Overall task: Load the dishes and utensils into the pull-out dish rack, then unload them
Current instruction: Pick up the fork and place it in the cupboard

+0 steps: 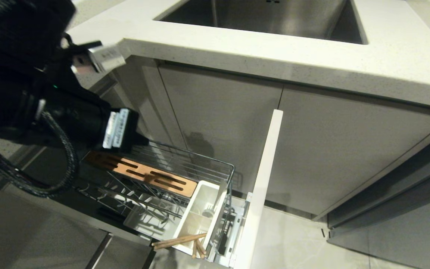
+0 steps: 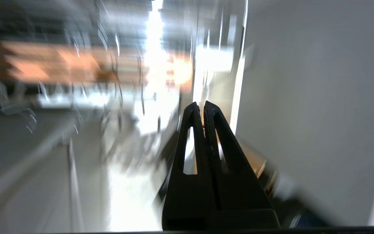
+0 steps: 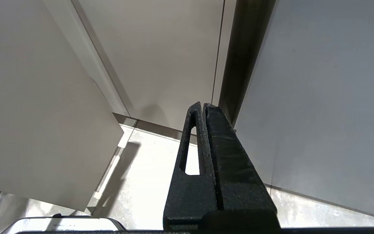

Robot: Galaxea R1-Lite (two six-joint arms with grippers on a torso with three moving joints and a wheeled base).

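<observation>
The pull-out dish rack [image 1: 215, 161] stands drawn out below the counter, with its slotted wooden strip [image 1: 144, 173], white caddy [image 1: 194, 220] and white front panel [image 1: 263, 179]. Several wooden chopsticks [image 1: 179, 241] lean out of the caddy's near end. No dishes are in view. My left arm [image 1: 50, 112] reaches in from the upper left, over the rack's far end; the head view shows its fingertips. In the left wrist view, my left gripper [image 2: 202, 105] is shut and empty, over the blurred rack. My right gripper [image 3: 203, 105] is shut and empty, parked facing the cabinet doors.
A steel sink [image 1: 267, 18] is set in the pale countertop [image 1: 386, 63] above the rack. Grey cabinet doors [image 1: 334, 149] lie behind the front panel. Light floor tiles [image 1: 293, 243] show beside the rack.
</observation>
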